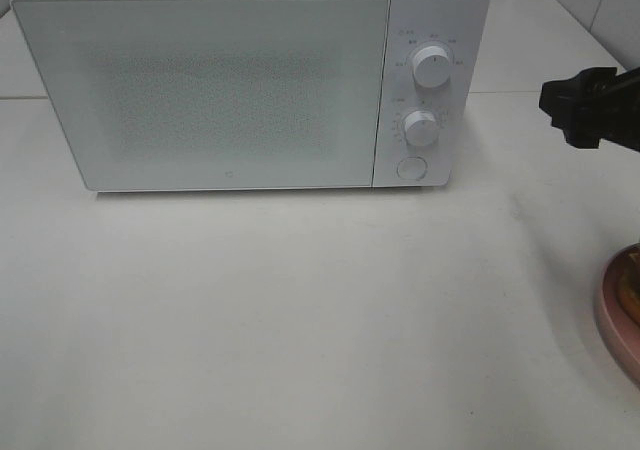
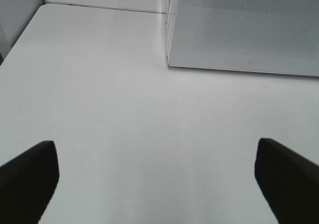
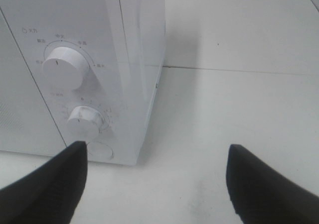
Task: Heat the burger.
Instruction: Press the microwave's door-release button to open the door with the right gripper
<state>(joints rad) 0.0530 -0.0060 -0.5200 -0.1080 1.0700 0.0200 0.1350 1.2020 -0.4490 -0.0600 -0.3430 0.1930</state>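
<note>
Two claws, both spread wide and empty. The left claw [image 2: 154, 152] hangs over the bare table [image 2: 124, 109] with nothing between its fingers. The right claw [image 3: 157, 152] is raised to the right of the control panel.

The burger [image 1: 634, 282] sits on its pink plate [image 1: 610, 315], behind and below the right claw and well apart from it. Only a sliver shows at the edge of the high view.

Ahead and to the left of the right claw, well clear of its fingertips, is the round button [image 3: 102, 152], with the lower knob [image 3: 84, 120] directly above it and the upper knob [image 3: 62, 67] beyond. Ahead of the left claw, across open table, stands the microwave [image 1: 230, 90] with its door [image 1: 200, 90] closed.

Hazards, as judged:
- The door is probably released by the button. With the fingers this far apart, a push may miss it or catch the lower knob and turn it unintentionally.
- A push that is too firm may slide the light cabinet backward.
- If the door swings out, it may sweep toward the left claw.
- The burger is tall and narrower than its plate, so any tilt in carrying it may shift or topple the stack.
- Starting the heat while the plate is outside leaves the task undone.
</note>
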